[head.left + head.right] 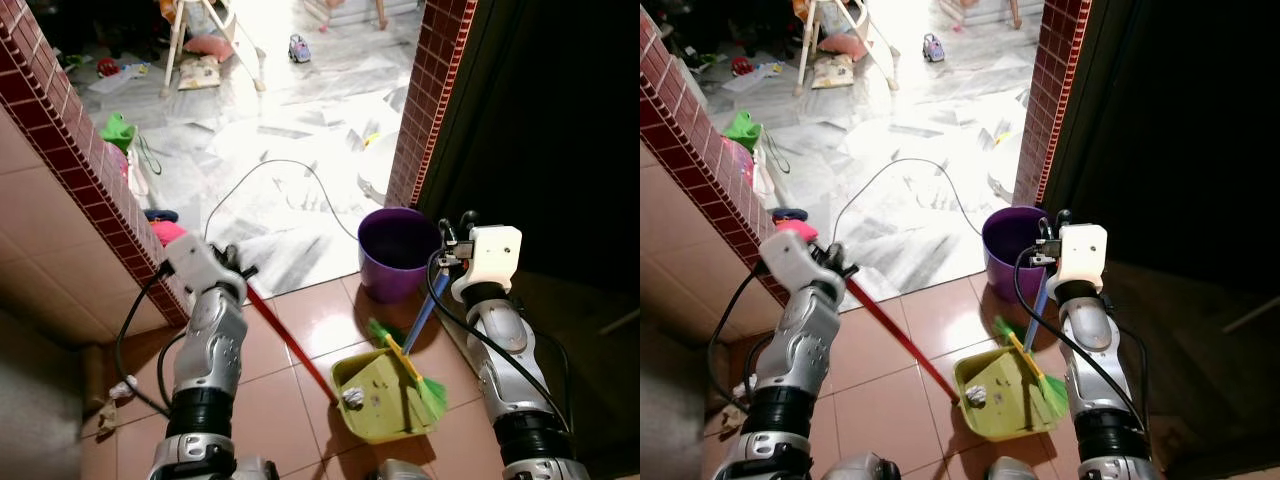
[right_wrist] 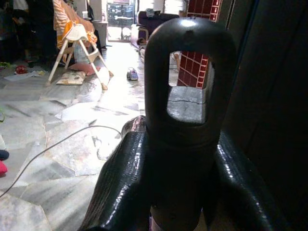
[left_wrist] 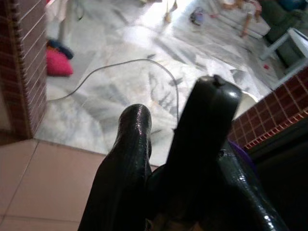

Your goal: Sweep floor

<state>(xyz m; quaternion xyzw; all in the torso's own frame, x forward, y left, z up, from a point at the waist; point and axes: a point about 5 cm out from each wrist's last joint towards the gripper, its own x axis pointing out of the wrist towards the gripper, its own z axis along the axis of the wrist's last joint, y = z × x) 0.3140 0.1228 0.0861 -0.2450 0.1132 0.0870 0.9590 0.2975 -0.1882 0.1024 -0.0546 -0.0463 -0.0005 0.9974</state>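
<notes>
Left pincer (image 1: 233, 262) clamped on the top of the red dustpan handle (image 1: 290, 342); yellow-green dustpan (image 1: 382, 395) down and to the right of it on the tile floor (image 1: 270, 420), with a crumpled scrap of paper (image 1: 352, 397) already inside. Right pincer (image 1: 452, 240) clenched around the blue broom handle (image 1: 427, 310), black hanging loop (image 2: 190, 72) sticking up between the fingers; green bristles (image 1: 432, 397) below it, resting over the pan's far edge. Purple bucket (image 1: 398, 252) just ahead of the right pincer.

Looks like the flick-into-pan bit. Best to keep the pan lip flat on the tile, short strokes toward the left pincer, not hard enough to bounce the scrap out. Worth minding the bucket and the loose cable (image 1: 290, 175) further out.
</notes>
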